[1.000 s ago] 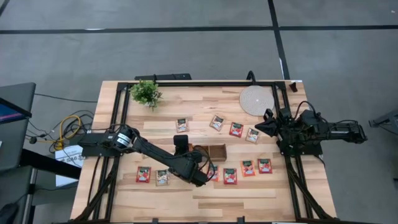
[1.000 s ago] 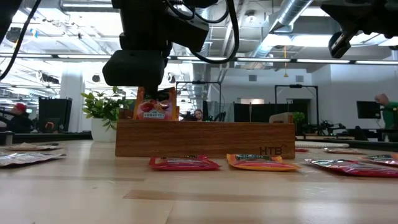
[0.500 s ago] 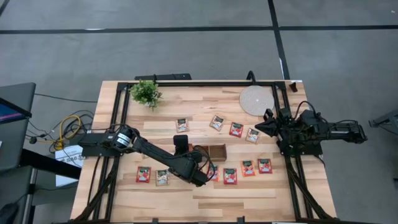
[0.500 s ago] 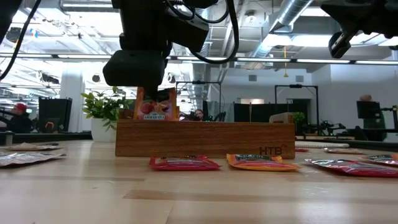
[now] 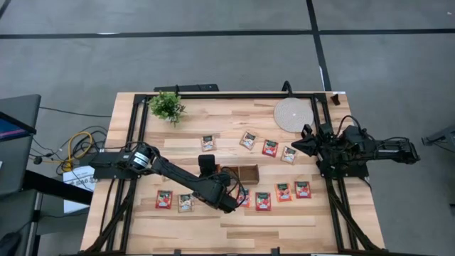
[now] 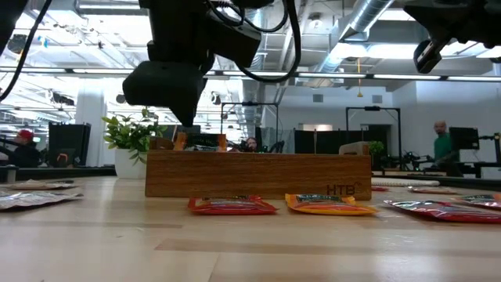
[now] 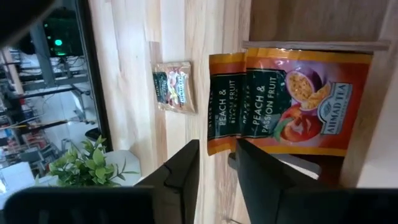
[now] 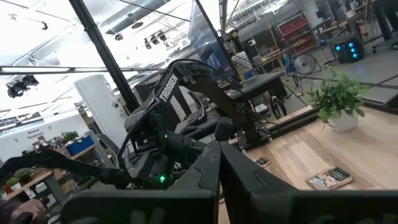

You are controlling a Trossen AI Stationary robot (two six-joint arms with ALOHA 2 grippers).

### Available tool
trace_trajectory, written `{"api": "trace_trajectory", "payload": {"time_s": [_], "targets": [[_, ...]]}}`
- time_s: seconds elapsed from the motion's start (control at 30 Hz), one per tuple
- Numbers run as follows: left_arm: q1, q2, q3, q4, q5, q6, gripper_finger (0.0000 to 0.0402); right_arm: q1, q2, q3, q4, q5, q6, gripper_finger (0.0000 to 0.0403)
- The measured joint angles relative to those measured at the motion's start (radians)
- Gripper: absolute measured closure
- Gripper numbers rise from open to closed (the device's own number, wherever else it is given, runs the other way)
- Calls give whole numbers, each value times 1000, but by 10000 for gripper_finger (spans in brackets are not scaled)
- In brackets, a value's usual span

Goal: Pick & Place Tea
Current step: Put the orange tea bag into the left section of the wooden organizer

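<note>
Pale wooden planks make up the table [image 5: 234, 231], with a potted plant [image 5: 167, 107] at the far left corner and a round woven mat [image 5: 293, 114] towards the far right. Behind it stretches a big open workshop with screens, racks and pipes overhead.

Near the middle lies the wooden tray [image 6: 258, 176]. The left gripper [image 7: 217, 168] hangs right over its left end, pointing down. Its fingers [image 7: 183, 177] stand a little apart, and I see nothing caught between them. Just below them two orange sachets [image 7: 298, 99] of peach and passion fruit tea stand on edge in that end compartment, one overlapping the other. From table height only their top corners peek over the tray wall.

More loose sachets [image 5: 269, 148] lie flat on the table: a row beyond the tray and another row on its near side, all apart from one another.

The right gripper [image 5: 296, 145] waits at the right side, pinched together and empty, raised near the mat.
</note>
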Motion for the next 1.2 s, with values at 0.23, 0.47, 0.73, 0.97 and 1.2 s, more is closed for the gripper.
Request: {"api": "trace_trajectory", "payload": {"time_s": [0.23,0.47,0.73,0.97,1.2], "targets": [[0,-199,13,-1,7,-106,305,0,0,0,5,-11,23,403],[-10,-479,-17,-2,3,-346,305,93,79,0,52,-47,-8,403],[-59,-725,-293,0,-2,-619,305,319,378,112,103,70,-69,403],[-109,-794,-470,10,42,-765,305,499,732,358,-116,171,-87,403],[-139,-790,-510,25,43,-743,305,597,1056,609,-384,215,-53,403]]}}
